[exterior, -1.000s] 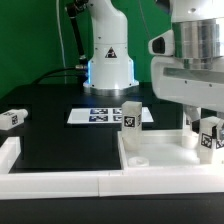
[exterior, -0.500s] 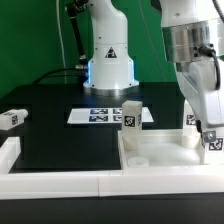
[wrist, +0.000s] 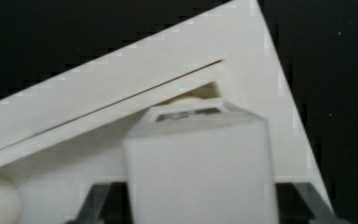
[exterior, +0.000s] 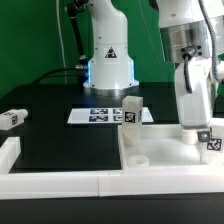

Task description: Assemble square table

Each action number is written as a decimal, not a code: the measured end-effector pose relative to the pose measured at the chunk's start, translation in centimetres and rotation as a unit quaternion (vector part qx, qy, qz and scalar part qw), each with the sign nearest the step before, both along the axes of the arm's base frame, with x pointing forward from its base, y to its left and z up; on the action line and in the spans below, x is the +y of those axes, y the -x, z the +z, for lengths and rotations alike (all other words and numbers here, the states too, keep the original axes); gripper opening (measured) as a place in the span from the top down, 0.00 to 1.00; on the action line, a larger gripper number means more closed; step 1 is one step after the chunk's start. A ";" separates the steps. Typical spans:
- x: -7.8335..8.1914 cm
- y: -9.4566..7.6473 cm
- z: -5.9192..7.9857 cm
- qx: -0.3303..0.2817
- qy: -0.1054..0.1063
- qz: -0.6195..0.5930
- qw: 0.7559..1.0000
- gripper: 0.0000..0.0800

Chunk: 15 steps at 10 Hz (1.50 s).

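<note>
The end effector (exterior: 207, 128) is at the exterior view's right, over the slab (exterior: 160, 160), clenched on a leg (wrist: 194, 165); in the wrist view that leg sits upright between the two dark fingers (wrist: 101, 198), filling the lower middle of the picture, with a corner of the slab behind it. In the exterior view the held leg's tag (exterior: 213, 142) shows just below the end effector, low over the slab's right side; whether it touches the slab I cannot tell. The slab lies on the black counter (exterior: 55, 140), against the white rail (exterior: 60, 182) along the front. A second leg (exterior: 130, 111) stands upright at the slab's far edge, just beside the marker board (exterior: 95, 116). A third leg (exterior: 12, 118) lies on its side at the exterior view's left, well apart from the slab. The arm's base (exterior: 108, 60) stands behind the marker board
</note>
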State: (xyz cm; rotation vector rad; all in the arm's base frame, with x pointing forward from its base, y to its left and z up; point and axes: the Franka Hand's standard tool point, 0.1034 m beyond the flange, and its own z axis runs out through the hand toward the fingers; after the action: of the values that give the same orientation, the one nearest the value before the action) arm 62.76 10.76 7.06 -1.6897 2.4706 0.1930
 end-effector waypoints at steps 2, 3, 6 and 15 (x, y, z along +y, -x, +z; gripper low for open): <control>0.0 0.0 -0.1 0.001 0.000 0.000 1.000 0.29; 0.0 0.0 -0.1 0.001 0.000 0.000 1.000 0.22; -0.8 0.1 1.2 -0.016 0.000 0.045 0.999 0.19; -4.1 1.2 4.4 -0.039 0.006 0.088 0.995 0.19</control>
State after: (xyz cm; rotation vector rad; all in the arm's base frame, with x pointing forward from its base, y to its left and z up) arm 61.55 6.71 11.50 -1.8811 2.2727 0.1277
